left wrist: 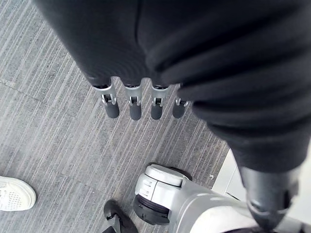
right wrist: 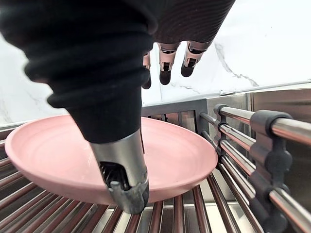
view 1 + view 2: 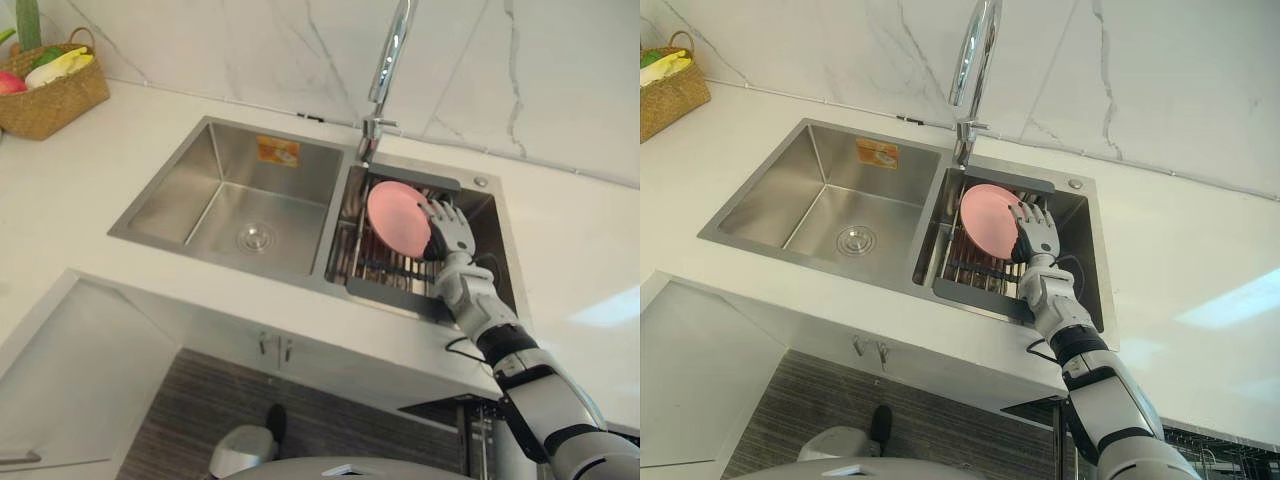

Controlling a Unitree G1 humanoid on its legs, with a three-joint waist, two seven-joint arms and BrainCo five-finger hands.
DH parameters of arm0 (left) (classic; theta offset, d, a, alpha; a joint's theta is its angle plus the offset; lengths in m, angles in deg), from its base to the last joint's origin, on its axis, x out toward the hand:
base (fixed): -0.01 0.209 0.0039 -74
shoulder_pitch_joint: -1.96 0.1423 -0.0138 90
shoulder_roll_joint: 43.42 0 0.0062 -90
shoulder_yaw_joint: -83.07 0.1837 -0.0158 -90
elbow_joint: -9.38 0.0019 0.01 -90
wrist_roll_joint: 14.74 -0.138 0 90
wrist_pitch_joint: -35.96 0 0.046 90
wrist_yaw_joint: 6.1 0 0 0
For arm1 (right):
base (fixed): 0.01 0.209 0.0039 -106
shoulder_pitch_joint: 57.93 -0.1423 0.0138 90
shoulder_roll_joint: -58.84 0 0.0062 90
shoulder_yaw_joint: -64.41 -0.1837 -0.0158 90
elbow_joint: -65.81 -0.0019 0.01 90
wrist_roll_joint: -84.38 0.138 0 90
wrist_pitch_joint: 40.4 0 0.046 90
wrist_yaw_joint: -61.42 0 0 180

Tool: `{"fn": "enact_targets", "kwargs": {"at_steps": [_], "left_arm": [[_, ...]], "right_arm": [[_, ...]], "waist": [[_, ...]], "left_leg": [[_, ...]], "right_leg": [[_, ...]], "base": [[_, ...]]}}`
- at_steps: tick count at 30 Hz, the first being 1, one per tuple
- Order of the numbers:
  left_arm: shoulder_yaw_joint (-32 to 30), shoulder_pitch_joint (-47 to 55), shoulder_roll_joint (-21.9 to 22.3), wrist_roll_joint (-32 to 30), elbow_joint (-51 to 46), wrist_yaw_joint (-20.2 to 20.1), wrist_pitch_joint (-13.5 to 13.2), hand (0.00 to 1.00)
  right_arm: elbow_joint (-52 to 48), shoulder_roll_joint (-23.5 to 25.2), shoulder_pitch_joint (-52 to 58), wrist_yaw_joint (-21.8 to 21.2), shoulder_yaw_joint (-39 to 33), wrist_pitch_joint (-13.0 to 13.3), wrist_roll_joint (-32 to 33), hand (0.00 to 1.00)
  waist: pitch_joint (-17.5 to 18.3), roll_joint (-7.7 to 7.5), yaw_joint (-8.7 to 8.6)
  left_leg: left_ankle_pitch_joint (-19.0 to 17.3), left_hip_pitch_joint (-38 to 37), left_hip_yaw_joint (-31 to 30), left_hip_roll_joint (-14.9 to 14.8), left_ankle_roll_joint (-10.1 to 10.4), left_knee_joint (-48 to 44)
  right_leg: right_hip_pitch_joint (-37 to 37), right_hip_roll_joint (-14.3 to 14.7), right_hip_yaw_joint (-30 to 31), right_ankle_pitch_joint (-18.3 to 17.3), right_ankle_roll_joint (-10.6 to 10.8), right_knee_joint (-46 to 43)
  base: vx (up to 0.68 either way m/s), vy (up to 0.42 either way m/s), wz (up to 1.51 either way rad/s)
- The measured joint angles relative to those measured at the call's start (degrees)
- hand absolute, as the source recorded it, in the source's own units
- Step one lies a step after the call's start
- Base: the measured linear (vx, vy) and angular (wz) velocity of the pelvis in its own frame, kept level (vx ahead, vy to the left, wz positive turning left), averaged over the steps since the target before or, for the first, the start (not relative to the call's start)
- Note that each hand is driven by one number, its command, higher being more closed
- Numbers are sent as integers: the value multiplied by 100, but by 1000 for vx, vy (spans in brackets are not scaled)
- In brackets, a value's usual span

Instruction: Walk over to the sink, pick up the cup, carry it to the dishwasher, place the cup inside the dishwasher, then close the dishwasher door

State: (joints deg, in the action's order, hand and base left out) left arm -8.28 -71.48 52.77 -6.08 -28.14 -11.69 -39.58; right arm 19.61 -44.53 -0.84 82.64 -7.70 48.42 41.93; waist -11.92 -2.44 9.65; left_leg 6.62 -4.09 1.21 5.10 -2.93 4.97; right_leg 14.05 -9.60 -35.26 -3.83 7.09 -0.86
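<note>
We stand at the sink (image 3: 196,190), our right hand (image 3: 450,231) spread open around the rim of a pink plate (image 3: 394,217) on the drying rack (image 3: 386,269), unlifted, while our left hand (image 1: 131,104) hangs relaxed; lifting, carrying, loading and door-closing all remain.

Right arm (image 3: 548,400): silver-grey shell segments, separated by black bands at the joints. Right hand (image 3: 452,232): silver fingers (image 3: 445,212) with dark tips. The base of the thumb sits under a dark ribbed cover (image 2: 82,53). The thumb (image 2: 121,165) has a bare metal link and a grey tip. Left hand (image 1: 146,73): identical cover, silver fingers, rounded dark tips.
</note>
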Motion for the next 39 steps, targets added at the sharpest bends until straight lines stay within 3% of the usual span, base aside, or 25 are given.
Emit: {"fn": "enact_targets", "kwargs": {"at_steps": [9,10,15,21,27,30,35,39], "left_arm": [[30,0,31,-6,-1,-7,-63,0],[38,-2,33,-5,-2,-11,-64,0],[38,-6,44,-9,-9,-12,-71,0],[28,-8,52,-162,-12,-12,-65,0],[22,-11,55,-210,-16,-12,-50,0],[22,-12,76,-210,-16,-9,-49,0],[23,-16,77,-214,-18,-7,-53,0],[20,-17,80,-216,-19,-7,-53,0]], "right_arm": [[217,162,-111,32,-5,62,498,0],[218,199,-126,-10,-4,204,623,0],[218,295,-149,-606,1,584,1418,0],[212,483,-170,-1140,-1,631,2291,0],[191,673,-169,-1245,-17,571,2302,0],[161,773,-167,-956,-39,331,2054,0],[-36,952,-153,-50,-122,-28,1311,0],[-64,1021,-154,277,-243,-273,1156,0]], "waist": [[-39,84,24],[-47,96,24],[-57,113,96],[-57,112,122],[-65,122,91],[-73,136,94],[-78,143,94],[-79,144,105]], "left_leg": [[30,10,-100,-3,0,0],[29,14,-101,-5,2,0],[29,52,-124,-3,1,0],[33,36,-134,2,-2,0],[-2,-77,-79,-23,51,0],[-8,-84,-25,-37,56,1],[-14,-86,18,-41,62,1],[-15,-77,-2,-41,63,1]], "right_leg": [[10,16,-33,-20,-25,-2],[7,17,-33,-19,-26,-2],[4,19,-66,-19,-26,2],[29,14,-98,-18,-19,-31],[93,16,-50,-42,-25,-38],[92,16,-6,-71,-21,-39],[91,15,5,-69,-18,-35],[88,16,-5,-70,-17,-34]], "base": [[-12,-20,5],[0,0,0],[-2,-24,3],[7,-43,1],[-20,-33,-6],[-18,-19,-7],[-4,-7,-2],[0,0,0]]}}
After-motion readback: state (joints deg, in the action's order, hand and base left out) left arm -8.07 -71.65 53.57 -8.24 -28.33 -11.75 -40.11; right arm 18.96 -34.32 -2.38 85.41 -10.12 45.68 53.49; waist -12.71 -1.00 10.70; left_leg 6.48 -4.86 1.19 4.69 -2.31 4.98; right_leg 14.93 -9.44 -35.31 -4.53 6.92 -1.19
